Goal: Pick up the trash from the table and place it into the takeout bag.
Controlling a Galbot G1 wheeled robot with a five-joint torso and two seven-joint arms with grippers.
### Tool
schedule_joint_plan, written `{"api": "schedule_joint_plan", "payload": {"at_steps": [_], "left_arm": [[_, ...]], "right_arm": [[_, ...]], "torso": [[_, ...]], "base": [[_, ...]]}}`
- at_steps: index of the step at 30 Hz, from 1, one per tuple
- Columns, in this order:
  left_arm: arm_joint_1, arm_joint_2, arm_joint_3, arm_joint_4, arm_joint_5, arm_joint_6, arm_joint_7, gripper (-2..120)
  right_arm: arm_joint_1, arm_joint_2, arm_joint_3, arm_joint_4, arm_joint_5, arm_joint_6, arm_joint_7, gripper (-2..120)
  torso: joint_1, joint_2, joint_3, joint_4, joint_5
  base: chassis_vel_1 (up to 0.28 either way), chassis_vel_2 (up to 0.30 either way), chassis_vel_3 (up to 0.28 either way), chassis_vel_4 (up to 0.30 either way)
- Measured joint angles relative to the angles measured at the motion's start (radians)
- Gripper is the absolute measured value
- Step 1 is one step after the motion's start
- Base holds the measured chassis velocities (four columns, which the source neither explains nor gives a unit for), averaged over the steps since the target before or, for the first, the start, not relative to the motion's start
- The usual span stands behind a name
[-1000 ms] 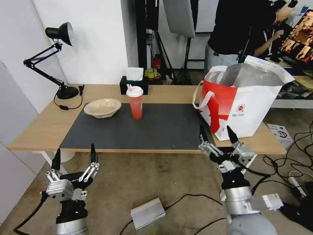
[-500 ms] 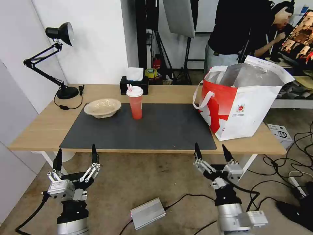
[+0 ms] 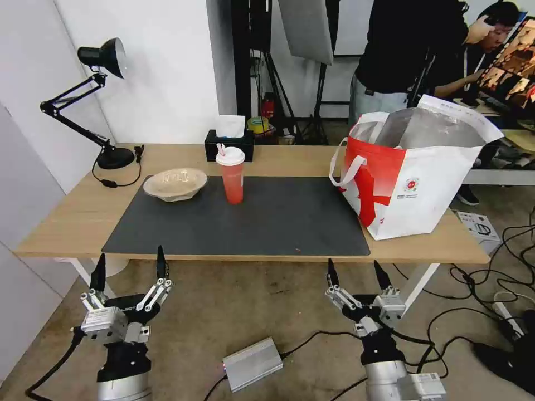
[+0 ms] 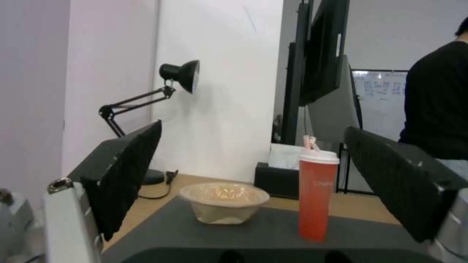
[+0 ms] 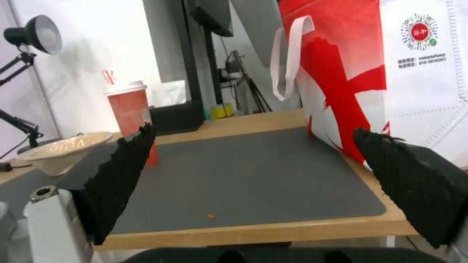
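On the light-wood table (image 3: 67, 217), a shallow beige pulp bowl (image 3: 175, 184) (image 4: 224, 202) (image 5: 61, 151) rests on the far left of the dark mat. Just to its right stands a red cup with a white lid (image 3: 230, 175) (image 4: 318, 193) (image 5: 131, 109). The white-and-red takeout bag (image 3: 415, 175) (image 5: 400, 73) stands open at the table's right end, foil lining showing. My left gripper (image 3: 129, 268) hangs open in front of the table's front edge on the left. Also open and holding nothing, my right gripper (image 3: 357, 272) hangs in front of the front edge on the right.
A black desk lamp (image 3: 92, 100) stands at the far left corner and a black tissue box (image 3: 228, 142) sits behind the cup. A small red scrap (image 5: 211, 215) lies on the mat. On the floor are a silver box (image 3: 252, 363) and cables (image 3: 501, 267).
My right gripper has dropped from in front of the bag's lower corner to in front of the table's front edge, shifting slightly left. The left gripper has stayed put.
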Motion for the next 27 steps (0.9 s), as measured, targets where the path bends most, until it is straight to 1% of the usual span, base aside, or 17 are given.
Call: {"api": "schedule_joint_plan", "payload": {"at_steps": [17, 25, 27], "left_arm": [[-0.002, -0.003, -0.004, 0.006, 0.0, -0.011, 0.004, 100], [-0.003, -0.014, -0.005, 0.006, 0.0, -0.011, 0.004, 100], [-0.004, -0.017, -0.006, 0.007, 0.001, -0.011, 0.004, 100]], "right_arm": [[0.013, -0.006, 0.002, -0.009, -0.029, 0.021, -0.036, 100], [0.032, -0.032, 0.003, 0.0, -0.03, 0.022, -0.048, 100], [0.044, -0.045, 0.004, 0.004, -0.023, 0.027, -0.067, 100]], "torso": [[0.0, 0.0, 0.0, 0.0, 0.0], [0.0, 0.0, 0.0, 0.0, 0.0], [0.0, 0.0, 0.0, 0.0, 0.0]], "base": [[0.0, 0.0, 0.0, 0.0], [0.0, 0.0, 0.0, 0.0], [0.0, 0.0, 0.0, 0.0]]}}
